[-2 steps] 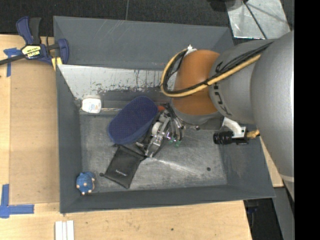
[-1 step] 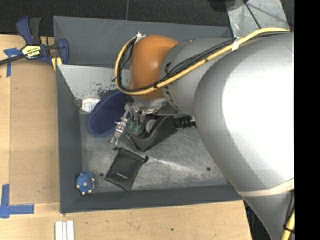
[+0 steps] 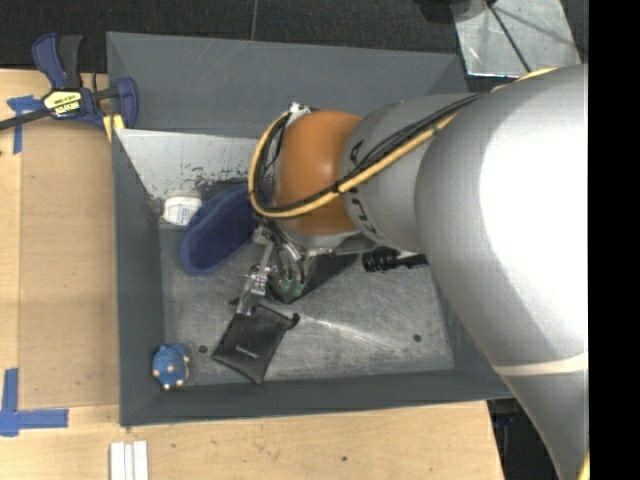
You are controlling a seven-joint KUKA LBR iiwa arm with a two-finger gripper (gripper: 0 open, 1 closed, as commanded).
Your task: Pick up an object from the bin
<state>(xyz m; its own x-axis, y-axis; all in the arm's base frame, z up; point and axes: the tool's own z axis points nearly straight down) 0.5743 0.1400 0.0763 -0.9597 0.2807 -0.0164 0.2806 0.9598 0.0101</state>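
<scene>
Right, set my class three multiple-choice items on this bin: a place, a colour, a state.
1. Where does the small blue ball lie?
A) lower left corner of the bin
B) upper right corner
C) on the rim
2. What colour is the soft pouch by the white cap?
A) red
B) dark blue
C) yellow
3. How is the black flat pad by the claw placed?
A) upright against a wall
B) outside the bin
C) flat on the floor
Answers: 1 A, it sits in that corner; 2 B, its fabric is dark blue; 3 C, it lies flat on the grey floor.
</scene>
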